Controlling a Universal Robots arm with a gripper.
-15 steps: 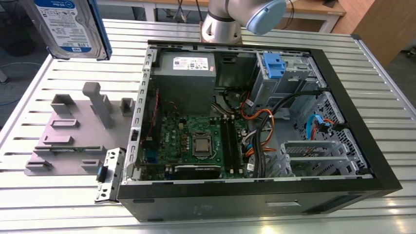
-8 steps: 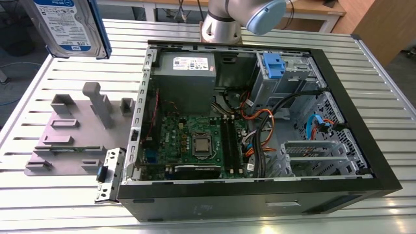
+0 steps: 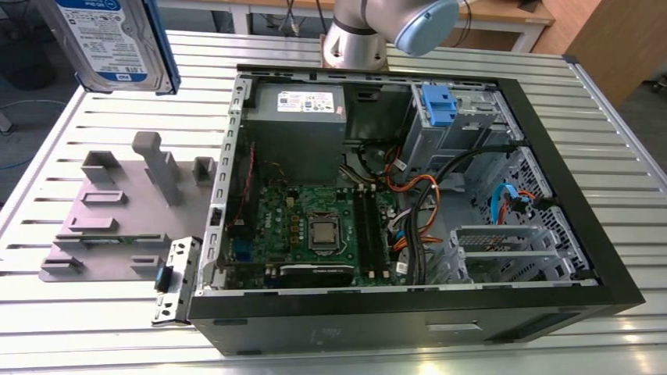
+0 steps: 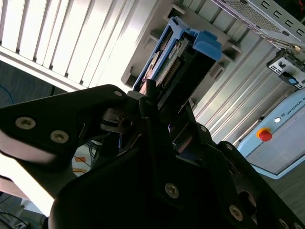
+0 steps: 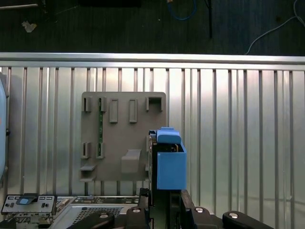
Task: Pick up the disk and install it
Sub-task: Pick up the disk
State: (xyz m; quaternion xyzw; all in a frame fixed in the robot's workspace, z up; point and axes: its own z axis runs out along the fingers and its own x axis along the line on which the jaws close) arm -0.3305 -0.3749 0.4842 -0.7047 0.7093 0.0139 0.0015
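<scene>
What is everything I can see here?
disk: one, silver with blue rails, held up off the table
case: one, black, open, on the table
power supply: one, grey, inside the case
motherboard: one, green, inside the case
holder plate: one, grey, on the table beside the case
table: one, silver, slatted, under everything
arm: one, grey with blue cap, beyond the case
tool: one, black, shut on the disk

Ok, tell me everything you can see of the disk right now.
The disk is a flat silver-metal drive with a blue-and-white label on its face, blue plastic side rails and a blue handle end. The gripper is shut on it and holds it in the air above the slatted table, near the grey fixture plate and outside the open computer case. Nothing else touches it.
</scene>
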